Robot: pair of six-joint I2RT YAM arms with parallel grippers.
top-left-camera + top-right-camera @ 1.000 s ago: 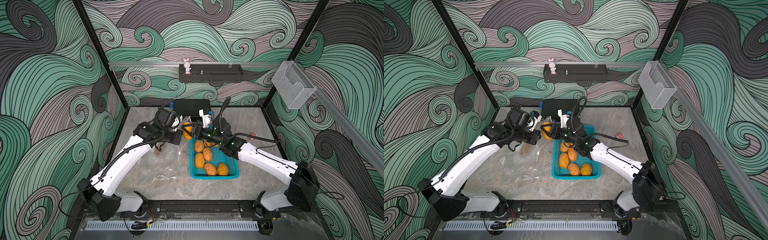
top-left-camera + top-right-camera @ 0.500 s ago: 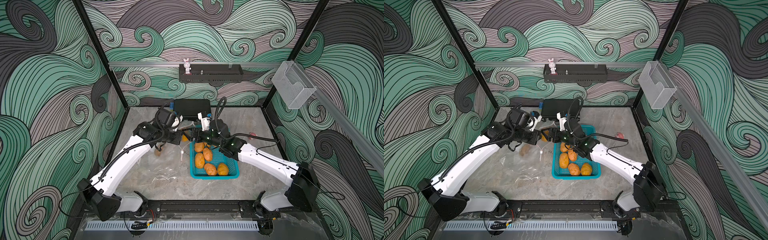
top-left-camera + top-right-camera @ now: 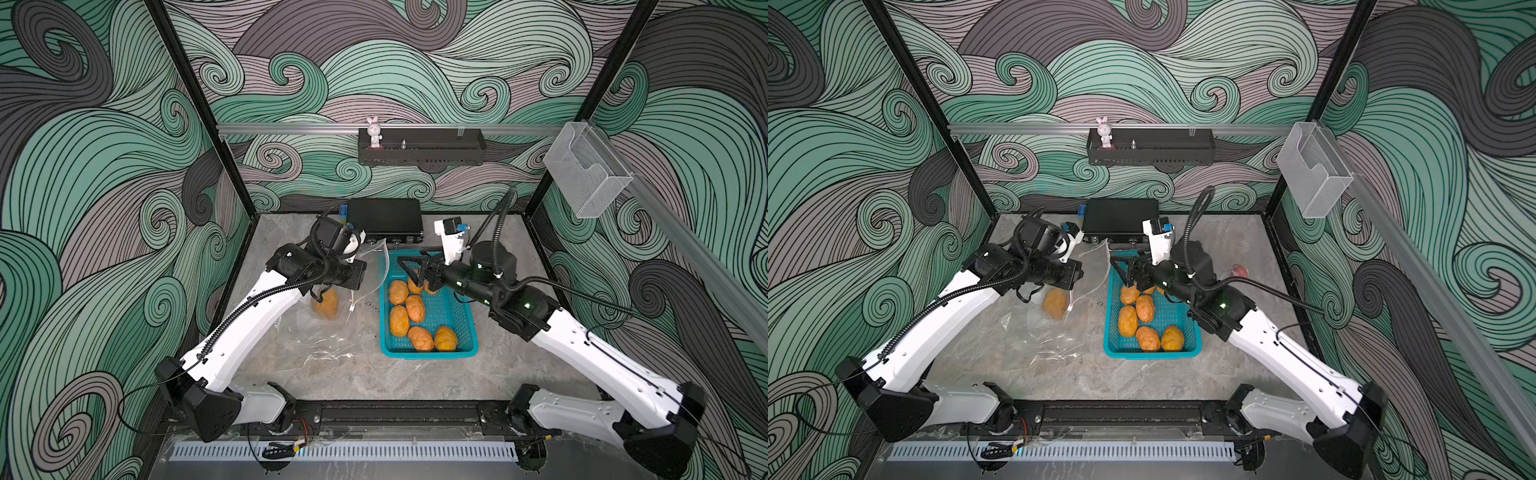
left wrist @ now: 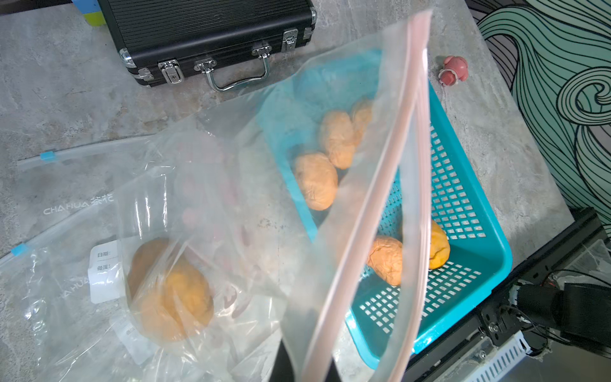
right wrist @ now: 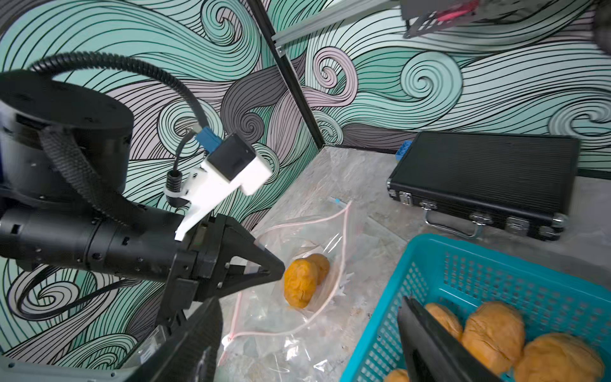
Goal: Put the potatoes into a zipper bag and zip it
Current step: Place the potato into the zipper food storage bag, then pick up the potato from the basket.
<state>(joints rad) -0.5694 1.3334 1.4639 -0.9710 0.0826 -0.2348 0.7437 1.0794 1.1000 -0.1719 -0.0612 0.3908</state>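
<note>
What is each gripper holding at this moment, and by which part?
The left gripper pinches the zipper bag by its pink-striped top edge. The right gripper, open over the basket, holds nothing.

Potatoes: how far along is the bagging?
Done: two potatoes sit in the bag. In hand: left gripper is shut on the bag's rim, holding it open; right gripper is open and empty over the basket. Left: at least six basket potatoes to move, then zipping.
</note>
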